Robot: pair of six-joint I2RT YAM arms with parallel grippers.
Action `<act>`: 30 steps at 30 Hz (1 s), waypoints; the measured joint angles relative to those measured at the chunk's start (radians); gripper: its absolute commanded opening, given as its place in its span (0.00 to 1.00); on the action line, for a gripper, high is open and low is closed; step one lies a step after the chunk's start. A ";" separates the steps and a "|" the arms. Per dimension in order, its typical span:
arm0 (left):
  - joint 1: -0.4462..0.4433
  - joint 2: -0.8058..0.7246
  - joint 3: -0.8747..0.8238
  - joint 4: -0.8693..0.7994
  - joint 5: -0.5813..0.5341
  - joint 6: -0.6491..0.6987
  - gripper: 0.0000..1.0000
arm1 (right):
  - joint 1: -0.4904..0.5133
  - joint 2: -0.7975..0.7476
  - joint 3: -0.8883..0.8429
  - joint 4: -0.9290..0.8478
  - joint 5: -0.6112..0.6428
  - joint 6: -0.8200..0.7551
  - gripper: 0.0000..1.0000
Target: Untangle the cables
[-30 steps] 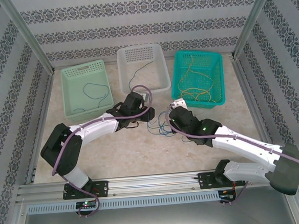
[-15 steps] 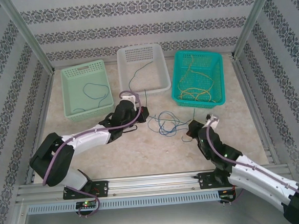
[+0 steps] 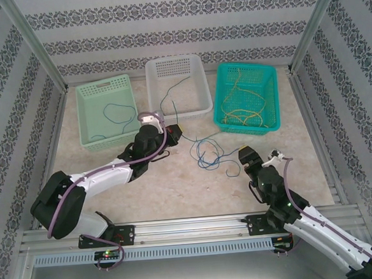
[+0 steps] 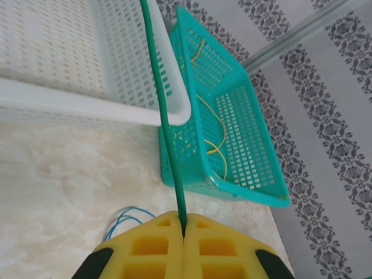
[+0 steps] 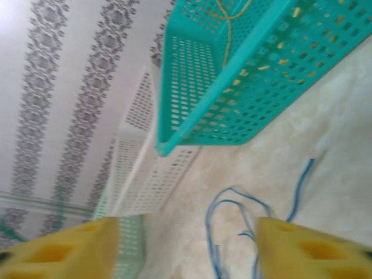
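Observation:
The cables lie in four places. A tangle of blue cables rests on the table between the arms. A green cable's free end sticks up from my left gripper, whose yellow pads are shut on it. Yellow cables lie in the teal basket. My right gripper stands open just right of the blue tangle, with nothing between its fingers.
A light green basket at the back left holds one dark blue cable. The three baskets stand in a row at the back of the table. Metal frame posts and patterned walls close in the sides.
My right gripper has opened and drawn away to the right, leaving the blue tangle on the table. The left gripper has shut on the green cable and shifted slightly left.

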 measured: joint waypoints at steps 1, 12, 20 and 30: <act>0.000 -0.012 0.000 -0.006 -0.012 0.004 0.00 | 0.000 0.019 0.020 -0.028 -0.003 -0.018 0.98; 0.016 -0.145 0.175 -0.248 -0.101 0.124 0.00 | 0.060 0.409 0.328 -0.071 -0.134 -0.467 0.84; 0.020 -0.142 0.190 -0.344 -0.101 0.127 0.00 | 0.179 0.855 0.448 0.155 -0.290 -0.738 0.93; 0.027 -0.142 0.189 -0.359 -0.095 0.084 0.00 | 0.188 1.195 0.610 0.393 -0.304 -0.940 0.68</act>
